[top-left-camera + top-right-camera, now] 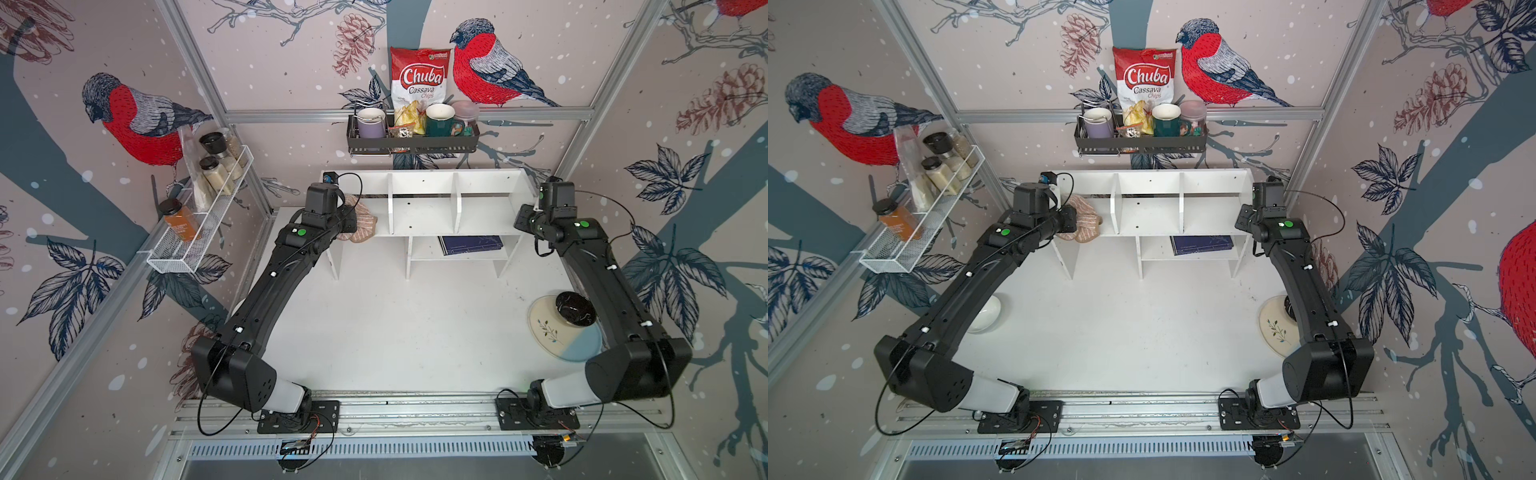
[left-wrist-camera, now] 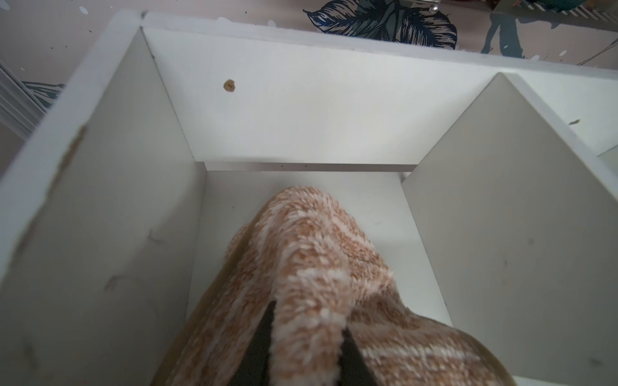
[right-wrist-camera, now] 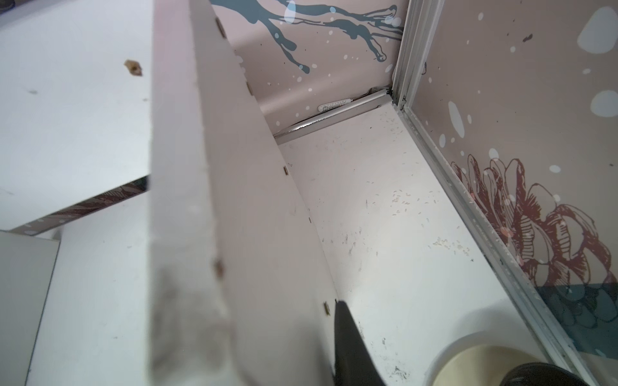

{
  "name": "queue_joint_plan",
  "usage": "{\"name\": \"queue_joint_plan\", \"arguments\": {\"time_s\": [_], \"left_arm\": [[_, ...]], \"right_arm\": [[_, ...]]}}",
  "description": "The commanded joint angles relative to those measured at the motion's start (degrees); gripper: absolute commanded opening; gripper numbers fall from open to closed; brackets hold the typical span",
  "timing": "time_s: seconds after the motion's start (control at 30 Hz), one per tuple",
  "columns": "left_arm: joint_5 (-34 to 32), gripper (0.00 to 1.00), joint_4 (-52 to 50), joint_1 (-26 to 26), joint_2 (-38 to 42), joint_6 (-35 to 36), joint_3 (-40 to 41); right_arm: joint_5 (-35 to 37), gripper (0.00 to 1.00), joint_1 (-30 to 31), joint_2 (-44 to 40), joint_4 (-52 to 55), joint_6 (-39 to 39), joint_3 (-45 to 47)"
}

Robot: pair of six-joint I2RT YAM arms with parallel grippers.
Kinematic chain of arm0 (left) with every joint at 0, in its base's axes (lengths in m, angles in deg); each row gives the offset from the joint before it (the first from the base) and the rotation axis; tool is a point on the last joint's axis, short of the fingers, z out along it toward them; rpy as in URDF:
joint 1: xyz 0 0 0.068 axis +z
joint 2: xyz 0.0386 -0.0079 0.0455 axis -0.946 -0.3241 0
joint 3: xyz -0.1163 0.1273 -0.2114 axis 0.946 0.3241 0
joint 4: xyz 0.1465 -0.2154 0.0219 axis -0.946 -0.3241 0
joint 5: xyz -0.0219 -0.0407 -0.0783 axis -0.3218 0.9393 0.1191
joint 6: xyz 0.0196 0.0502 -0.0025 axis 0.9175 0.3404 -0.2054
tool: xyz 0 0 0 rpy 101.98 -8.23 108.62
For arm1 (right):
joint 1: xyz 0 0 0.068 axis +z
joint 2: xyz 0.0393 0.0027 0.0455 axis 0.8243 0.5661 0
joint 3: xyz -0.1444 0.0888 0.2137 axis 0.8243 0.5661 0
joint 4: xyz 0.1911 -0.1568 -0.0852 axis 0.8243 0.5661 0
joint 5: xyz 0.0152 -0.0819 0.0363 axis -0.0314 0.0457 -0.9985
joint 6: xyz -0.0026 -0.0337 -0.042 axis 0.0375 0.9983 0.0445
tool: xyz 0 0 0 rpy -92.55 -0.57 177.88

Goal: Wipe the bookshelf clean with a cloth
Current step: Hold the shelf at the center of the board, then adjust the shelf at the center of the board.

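L: my left fingers (image 2: 264, 337) pinch the cloth (image 2: 317, 260), laid on the bookshelf (image 2: 301, 117) floor for wiping | R: my right fingers (image 3: 347, 334) sit at its side panel (image 3: 187, 200), likely steadying; whether clenched, I cannot tell

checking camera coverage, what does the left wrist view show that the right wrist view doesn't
Only left wrist: the cloth, a fold pinched in the left hand, lying in an end compartment of the bookshelf. Only right wrist: the table beside that unit, dotted with specks, and a cream plate carrying a dark bowl. Both: the white bookshelf itself.
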Motion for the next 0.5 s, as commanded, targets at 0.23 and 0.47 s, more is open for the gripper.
{"name": "queue_joint_plan", "arguments": {"time_s": [0.23,0.47], "left_arm": [[-7.57,0.23,3.94,-5.03,-3.98,-2.05,1.18],[-12.35,0.0,0.23,-2.12,-9.05,-5.01,-10.16]], "right_arm": [[-4.27,0.0,-0.08,-2.3,-4.61,-3.06,3.47],[-10.01,0.0,-0.27,-2.89,-6.73,-0.98,5.2]]}}
